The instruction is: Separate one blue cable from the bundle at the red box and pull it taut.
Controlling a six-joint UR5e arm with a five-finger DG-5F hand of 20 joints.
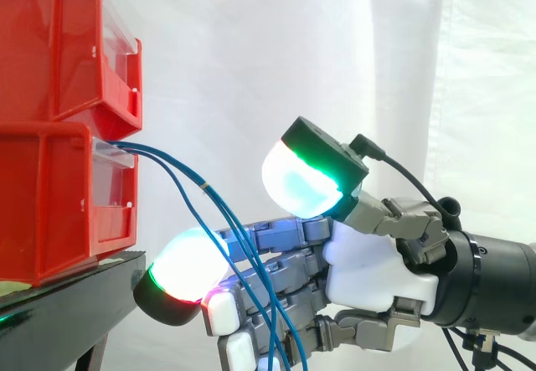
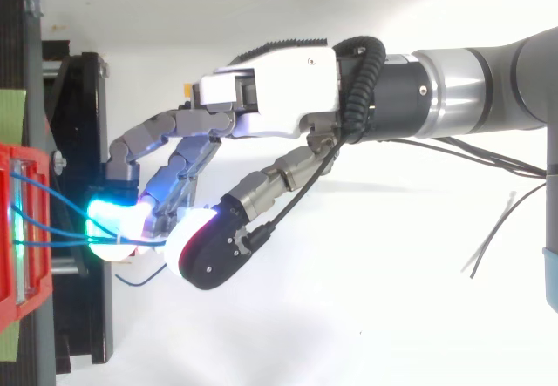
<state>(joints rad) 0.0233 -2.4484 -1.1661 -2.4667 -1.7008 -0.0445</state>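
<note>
1. The blue cables [image 1: 206, 188] leave the front lip of the lower red box [image 1: 50, 203] and slope down and away from it, across the fingers, and hang down past them
2. The fingers [image 1: 276, 235] are spread and reach toward the box, with the thumb pad lifted well above the lit fingertip below it. The strands pass through that gap and lie across the fingers, and we see none pinched
3. From above, the cables [image 2: 65, 243] come off the box apart and converge at the glowing fingertip. They run so close together there that we judge singling out one needs a narrow pinch
4. The lowest fingertip sits just beside the front edge of the black stand [image 1: 67, 304], so there is little room forward or downward
5. Behind the hand, away from the box and before the white curtain [image 1: 251, 53], the space is open, and we judge a pull should go that way
</note>
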